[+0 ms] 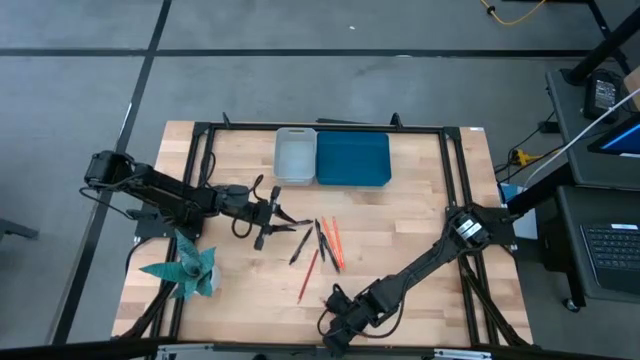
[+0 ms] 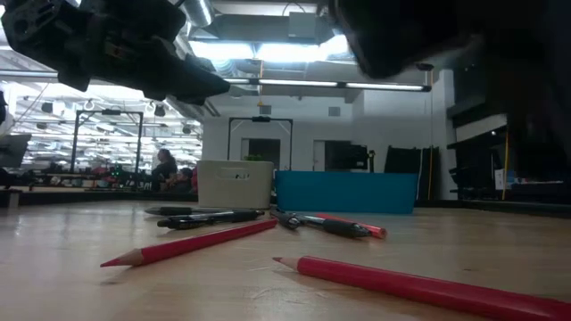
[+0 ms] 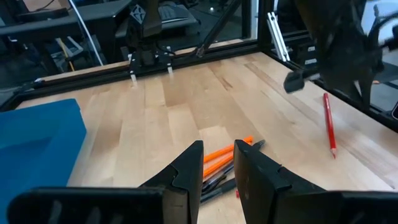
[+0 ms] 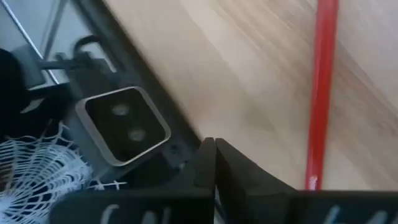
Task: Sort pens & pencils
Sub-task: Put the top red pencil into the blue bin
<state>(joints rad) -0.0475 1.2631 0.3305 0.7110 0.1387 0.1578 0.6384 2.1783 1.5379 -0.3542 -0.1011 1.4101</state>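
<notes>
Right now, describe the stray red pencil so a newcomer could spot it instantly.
Start at the blue bin at the table's far edge, then come toward the near edge past the cluster of pens and pencils. The red pencil lies alone just beyond it, apart from the pile.

Roughly three black pens and three or four red-orange pencils lie loose; two trays, one grey, one blue.
</notes>
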